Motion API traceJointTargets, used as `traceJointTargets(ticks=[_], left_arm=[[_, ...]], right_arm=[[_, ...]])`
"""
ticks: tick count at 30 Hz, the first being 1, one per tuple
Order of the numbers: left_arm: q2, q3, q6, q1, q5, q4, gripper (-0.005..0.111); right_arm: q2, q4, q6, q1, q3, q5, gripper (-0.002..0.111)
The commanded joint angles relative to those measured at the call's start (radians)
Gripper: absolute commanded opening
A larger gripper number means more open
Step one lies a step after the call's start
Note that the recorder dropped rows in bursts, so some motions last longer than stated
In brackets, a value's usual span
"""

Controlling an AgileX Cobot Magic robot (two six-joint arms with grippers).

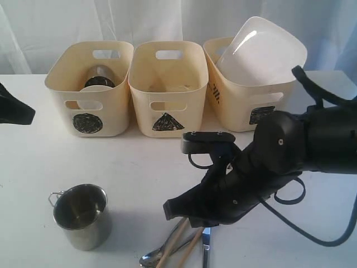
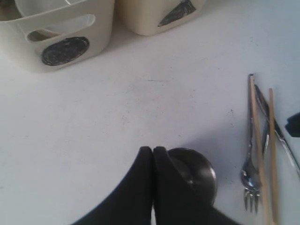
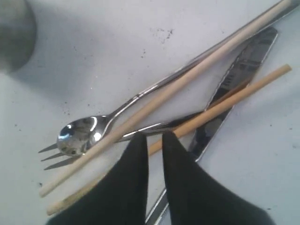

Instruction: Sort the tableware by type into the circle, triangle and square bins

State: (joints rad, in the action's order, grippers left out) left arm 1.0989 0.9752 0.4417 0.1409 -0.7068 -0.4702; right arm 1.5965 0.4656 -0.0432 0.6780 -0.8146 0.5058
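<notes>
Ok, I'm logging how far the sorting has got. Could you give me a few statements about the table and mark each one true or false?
1. The white square plate sits in the square bin. True.
2. A steel mug stands on the table, outside the bins, on the circle bin side. True.
3. The left claw is wide open. False: its fingers are pressed together with nothing between them.
4. The chopsticks are already in the triangle bin. False: they lie on the table beside the knife, under the right claw.
</notes>
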Motion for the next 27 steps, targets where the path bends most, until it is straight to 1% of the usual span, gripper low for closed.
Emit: traceJointTargets(ticks=[1,2,3,5,7,8,10,12,16,19,21,23,27], left_arm=[[-0.003,-0.008,0.176,0.001,-0.117,-0.233,0.0],[-0.003,-0.008,0.245,0.001,-0.155,-0.303,0.0],[-0.003,-0.008,0.28,0.001,-0.181,-0.367,0.0],[-0.002,-0.008,0.326,0.001,-0.24,-0.452,0.0],[0.009,-0.008,0.326,0.003,-0.298,-0.479,0.0],[0.018,-0.01,0.324,0.013,-0.319,-0.479,0.0],[0.038,-0.037,0.324,0.048,-0.315,-0.488,0.0],[0.055,-0.083,0.338,0.109,-0.252,-0.496,0.0],[0.097,-0.178,0.352,0.288,-0.03,-0.514,0.0],[0.132,-0.195,0.352,0.387,0.063,-0.51,0.0],[0.161,-0.195,0.363,0.433,0.106,-0.508,0.0],[0.189,-0.195,0.369,0.46,0.141,-0.508,0.0],[0.256,-0.195,0.371,0.484,0.187,-0.501,0.0]], right_arm=[[-0.033,-0.113,0.079,-0.027,-0.002,-0.066,0.006],[-0.054,-0.129,0.095,-0.032,-0.002,-0.094,0.002],[-0.074,-0.136,0.101,-0.036,-0.002,-0.121,0.0],[-0.133,-0.148,0.101,-0.052,-0.002,-0.156,0.0],[-0.197,-0.18,0.099,-0.063,-0.002,-0.163,0.0],[-0.231,-0.209,0.099,-0.069,-0.002,-0.163,0.0],[-0.289,-0.263,0.099,-0.07,0.003,-0.161,0.0],[-0.346,-0.298,0.099,-0.07,0.015,-0.161,0.0],[-0.459,-0.314,0.099,-0.07,0.047,-0.099,0.0],[-0.523,-0.314,0.118,-0.07,0.086,-0.043,0.0],[-0.568,-0.314,0.13,-0.07,0.116,-0.013,0.0],[-0.611,-0.314,0.148,-0.07,0.147,0.004,0.0],[-0.712,-0.314,0.174,-0.07,0.211,0.022,0.0]])
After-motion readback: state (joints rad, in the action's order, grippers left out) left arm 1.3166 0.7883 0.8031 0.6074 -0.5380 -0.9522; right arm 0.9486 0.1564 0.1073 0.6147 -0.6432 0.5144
